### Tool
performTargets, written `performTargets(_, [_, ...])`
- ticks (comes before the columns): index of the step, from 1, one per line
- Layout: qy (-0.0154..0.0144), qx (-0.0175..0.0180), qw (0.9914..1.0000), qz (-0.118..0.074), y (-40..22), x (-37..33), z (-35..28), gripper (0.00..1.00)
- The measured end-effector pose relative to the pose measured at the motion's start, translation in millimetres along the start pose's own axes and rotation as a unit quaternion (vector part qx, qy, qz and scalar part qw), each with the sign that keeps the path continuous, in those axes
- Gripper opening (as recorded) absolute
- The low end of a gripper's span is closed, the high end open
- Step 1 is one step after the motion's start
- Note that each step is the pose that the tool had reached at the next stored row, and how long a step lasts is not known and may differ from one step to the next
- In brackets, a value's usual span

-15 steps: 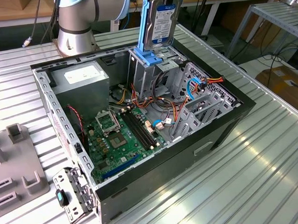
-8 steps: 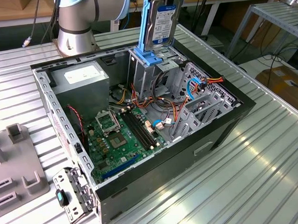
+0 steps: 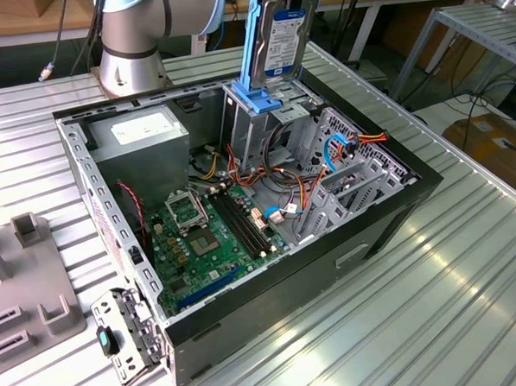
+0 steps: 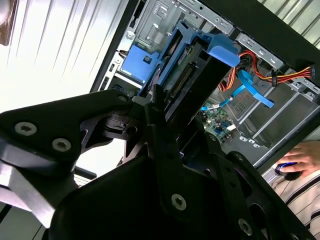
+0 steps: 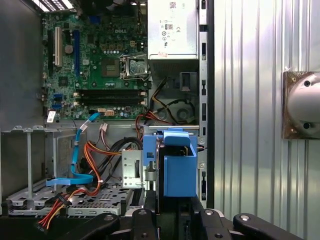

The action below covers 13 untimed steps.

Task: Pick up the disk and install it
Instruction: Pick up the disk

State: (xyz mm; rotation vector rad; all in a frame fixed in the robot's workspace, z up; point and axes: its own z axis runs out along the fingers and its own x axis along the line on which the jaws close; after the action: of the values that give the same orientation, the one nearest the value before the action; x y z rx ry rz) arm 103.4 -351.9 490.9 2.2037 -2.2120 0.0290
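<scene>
The disk (image 3: 278, 38), a grey hard drive in bright blue rails, stands upright over the grey drive cage (image 3: 253, 133) at the far side of the open computer case (image 3: 389, 212). Its lower end sits at the cage's top, by the blue latch (image 3: 267, 101). In both wrist views my gripper (image 5: 175, 216) is shut on the disk (image 5: 178, 167), with black fingers (image 4: 159, 107) on either side of it. The second wrist view shows the disk (image 4: 200, 75) end-on, its connector edge pointing into the case.
The case holds a green motherboard (image 3: 208, 239), a power supply (image 3: 142, 134) and loose orange and blue cables (image 3: 346, 145). My arm's base (image 3: 133, 44) stands behind the case. A grey fixture (image 3: 29, 291) lies at the exterior view's left. A person's hand (image 4: 300, 159) rests nearby.
</scene>
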Motion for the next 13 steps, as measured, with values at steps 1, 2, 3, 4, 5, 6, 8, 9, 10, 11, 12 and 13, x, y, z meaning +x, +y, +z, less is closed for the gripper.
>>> performTargets(1, [0.0000,0.0000,1.00000,0.000,0.0,0.2,0.0,0.35])
performTargets(2, [0.0000,0.0000,1.00000,0.000,0.0,0.4,0.0,0.35])
performTargets(3, [0.0000,0.0000,1.00000,0.000,0.0,0.7,0.0,0.35])
performTargets(4, [-0.0001,0.0000,1.00000,0.000,0.0,0.9,0.1,0.35])
performTargets(5, [0.0000,0.0000,1.00000,0.000,0.0,1.2,0.0,0.35])
performTargets(6, [0.0000,0.0000,1.00000,0.000,0.0,1.4,0.0,0.35])
performTargets(8, [0.0000,0.0000,1.00000,0.000,0.0,1.8,0.0,0.35])
performTargets(9, [0.0000,0.0000,1.00000,0.000,0.0,2.1,0.0,0.35])
performTargets(10, [0.0000,0.0000,1.00000,0.000,0.0,2.3,0.0,0.35])
performTargets(11, [0.0000,0.0000,1.00000,0.000,0.0,2.6,0.1,0.35])
performTargets(12, [0.0000,0.0000,1.00000,0.000,0.0,2.8,0.1,0.35])
performTargets(13, [0.0000,0.0000,1.00000,0.000,0.0,3.1,0.1,0.35])
